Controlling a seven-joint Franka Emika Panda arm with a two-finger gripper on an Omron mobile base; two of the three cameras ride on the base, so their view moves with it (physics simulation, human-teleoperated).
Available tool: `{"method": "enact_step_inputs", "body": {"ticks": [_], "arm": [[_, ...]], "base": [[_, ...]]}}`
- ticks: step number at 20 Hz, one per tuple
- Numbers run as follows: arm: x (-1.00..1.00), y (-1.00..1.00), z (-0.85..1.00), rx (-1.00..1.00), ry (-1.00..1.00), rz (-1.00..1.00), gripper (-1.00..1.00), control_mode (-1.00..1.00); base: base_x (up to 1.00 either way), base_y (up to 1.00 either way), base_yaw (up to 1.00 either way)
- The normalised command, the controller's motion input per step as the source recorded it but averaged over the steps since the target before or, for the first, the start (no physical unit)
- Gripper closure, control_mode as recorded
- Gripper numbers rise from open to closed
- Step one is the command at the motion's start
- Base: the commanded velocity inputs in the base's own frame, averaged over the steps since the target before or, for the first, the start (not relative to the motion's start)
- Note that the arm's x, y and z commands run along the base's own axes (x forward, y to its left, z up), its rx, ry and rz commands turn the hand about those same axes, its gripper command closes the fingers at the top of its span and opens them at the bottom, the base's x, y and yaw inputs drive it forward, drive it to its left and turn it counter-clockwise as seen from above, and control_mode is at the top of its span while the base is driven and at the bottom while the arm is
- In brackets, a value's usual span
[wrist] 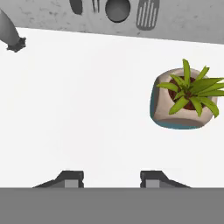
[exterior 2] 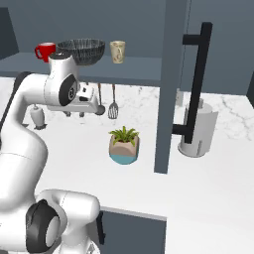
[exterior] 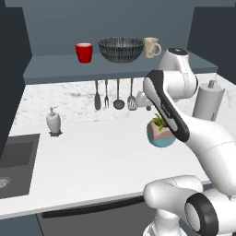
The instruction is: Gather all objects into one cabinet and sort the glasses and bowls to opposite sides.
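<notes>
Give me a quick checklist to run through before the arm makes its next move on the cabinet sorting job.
1. Gripper empty and open: ok, fingers apart above bare counter.
2. Cabinet door open: ok, shelf reachable.
3. Red cup, dark bowl, beige mug on the shelf: ok.
4. Glasses on one side: not ok, the bowl stands between cup and mug.
5. Small blue bowl located: cannot tell.
6. Plant pot out of the gripper's way: ok, off to one side.
</notes>
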Motion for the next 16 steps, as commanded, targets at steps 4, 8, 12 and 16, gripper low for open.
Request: {"method": "enact_step_inputs", "body": {"ticks": [4, 8, 12, 16], "arm": [[-0.08, 0.0, 0.0, 0.0, 0.03, 0.0, -1.0, -1.0], [-0.91, -0.32, -0.03, 0.03, 0.01, -0.11, -1.0, -1.0], [-1.0, -0.08, 0.02, 0.03, 0.0, -0.12, -1.0, -1.0], [-0.94, 0.0, 0.18, 0.0, 0.0, -0.12, -1.0, -1.0]], "base": [[0.0, 0.0, 0.0], [0.0, 0.0, 0.0], [0.0, 0.0, 0.0], [0.0, 0.0, 0.0]]}}
